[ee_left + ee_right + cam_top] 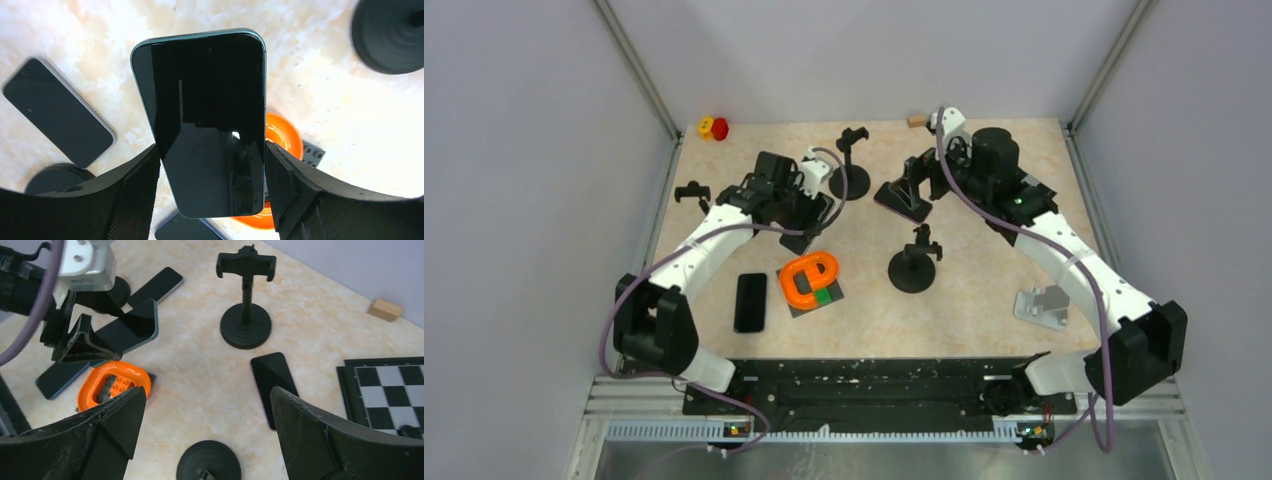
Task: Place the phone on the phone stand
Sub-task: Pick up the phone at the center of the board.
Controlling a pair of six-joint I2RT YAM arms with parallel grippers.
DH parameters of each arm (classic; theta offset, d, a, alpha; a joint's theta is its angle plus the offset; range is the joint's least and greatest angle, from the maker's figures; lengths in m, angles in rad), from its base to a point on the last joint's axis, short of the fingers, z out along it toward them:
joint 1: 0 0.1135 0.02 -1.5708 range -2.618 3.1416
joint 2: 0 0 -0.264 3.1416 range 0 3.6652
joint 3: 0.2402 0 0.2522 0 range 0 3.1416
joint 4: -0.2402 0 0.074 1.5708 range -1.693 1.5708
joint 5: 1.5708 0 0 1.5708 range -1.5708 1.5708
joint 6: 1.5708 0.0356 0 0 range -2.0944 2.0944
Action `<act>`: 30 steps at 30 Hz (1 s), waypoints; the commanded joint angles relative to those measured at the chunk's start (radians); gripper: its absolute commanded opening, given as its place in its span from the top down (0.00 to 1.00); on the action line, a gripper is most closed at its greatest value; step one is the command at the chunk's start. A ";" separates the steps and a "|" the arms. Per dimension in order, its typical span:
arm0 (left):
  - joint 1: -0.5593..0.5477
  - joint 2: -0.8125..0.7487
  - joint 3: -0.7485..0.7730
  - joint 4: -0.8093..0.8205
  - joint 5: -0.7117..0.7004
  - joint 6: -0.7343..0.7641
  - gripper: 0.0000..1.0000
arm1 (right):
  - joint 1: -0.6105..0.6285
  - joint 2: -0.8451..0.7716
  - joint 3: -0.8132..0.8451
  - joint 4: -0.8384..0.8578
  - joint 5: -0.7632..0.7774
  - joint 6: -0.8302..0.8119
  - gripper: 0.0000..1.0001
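My left gripper [212, 150] is shut on a dark phone [205, 110], its fingers pressing the phone's two long edges. It holds the phone tilted above the table, over an orange ring [284, 134]. In the top view this gripper [809, 215] is left of centre. A black phone stand [852, 158] with an empty clamp stands just behind it, also seen as the stand [245, 295]. My right gripper [207, 395] hangs open and empty above the round base [207, 462] of another stand [914, 262]. A third stand [692, 192] is at the far left.
Other phones lie flat: one [750, 301] front left, one [272, 385] under my right arm, one [155, 285] farther back. The orange ring sits on a grey brick plate [810, 282]. There is also a checkered board [385, 385], a wooden block [915, 120], a red-yellow toy [713, 127] and a metal bracket [1044, 305].
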 commanded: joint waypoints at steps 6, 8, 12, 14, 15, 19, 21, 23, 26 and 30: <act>-0.125 -0.216 0.014 0.127 -0.033 0.054 1.00 | -0.007 0.209 0.194 0.077 -0.272 0.286 0.10; -0.145 -0.235 0.015 0.142 -0.049 0.064 1.00 | -0.007 0.245 0.202 0.116 -0.341 0.344 0.13; -0.192 -0.252 0.019 0.153 -0.083 0.078 1.00 | -0.006 0.312 0.237 0.145 -0.423 0.399 0.17; -0.215 -0.254 0.020 0.161 -0.102 0.087 1.00 | -0.001 0.337 0.247 0.153 -0.445 0.408 0.18; -0.227 -0.252 0.019 0.165 -0.115 0.092 1.00 | 0.003 0.347 0.249 0.161 -0.461 0.415 0.19; -0.270 -0.241 0.020 0.172 -0.161 0.106 1.00 | 0.029 0.378 0.265 0.149 -0.470 0.414 0.21; -0.288 -0.241 0.018 0.179 -0.180 0.108 1.00 | 0.038 0.395 0.266 0.146 -0.468 0.416 0.24; -0.304 -0.240 0.018 0.187 -0.197 0.110 1.00 | 0.040 0.409 0.263 0.151 -0.476 0.423 0.27; -0.323 -0.234 0.017 0.199 -0.249 0.118 1.00 | 0.044 0.427 0.255 0.172 -0.512 0.442 0.35; -0.341 -0.223 0.017 0.220 -0.295 0.121 1.00 | 0.058 0.447 0.253 0.174 -0.530 0.451 0.45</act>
